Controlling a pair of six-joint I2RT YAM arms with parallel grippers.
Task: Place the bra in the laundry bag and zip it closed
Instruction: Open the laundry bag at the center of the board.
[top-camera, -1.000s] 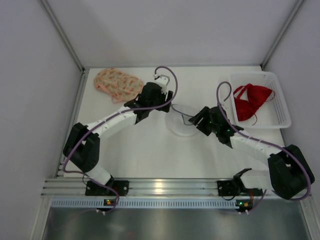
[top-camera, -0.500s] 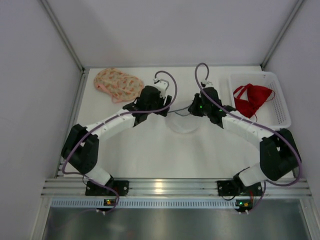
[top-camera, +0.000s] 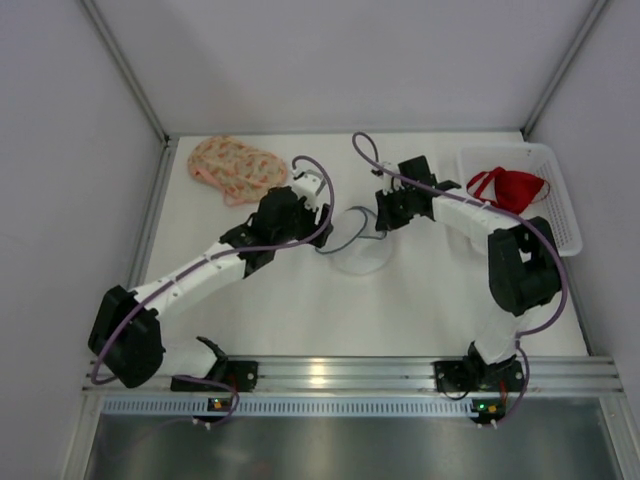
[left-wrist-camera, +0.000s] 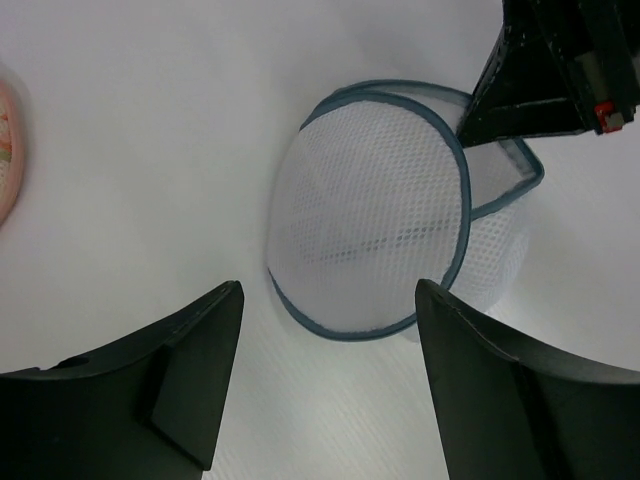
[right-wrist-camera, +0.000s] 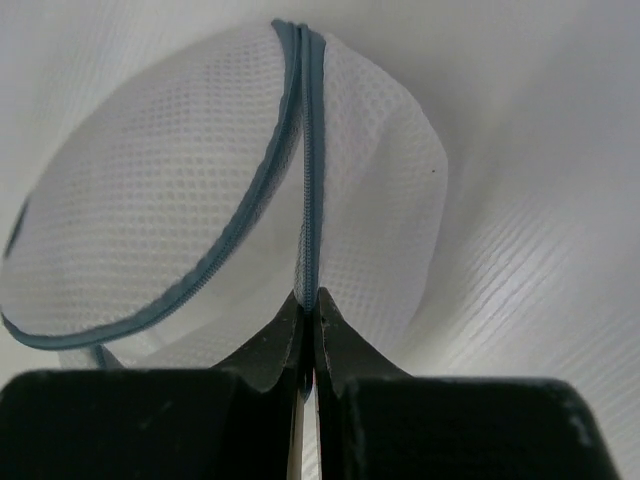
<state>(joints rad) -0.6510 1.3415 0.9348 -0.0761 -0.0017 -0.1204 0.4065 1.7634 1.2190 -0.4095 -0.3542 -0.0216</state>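
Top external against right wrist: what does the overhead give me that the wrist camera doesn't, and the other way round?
Only top external: the red bra lying in the white basket at the far right, not yet in the laundry bag; a patterned cloth at the far left; and both arms reaching toward mid-table. Only right wrist: the right fingers pinched shut on the laundry bag's blue-trimmed edge, seen up close. Both: the white mesh laundry bag itself, lying on the table.
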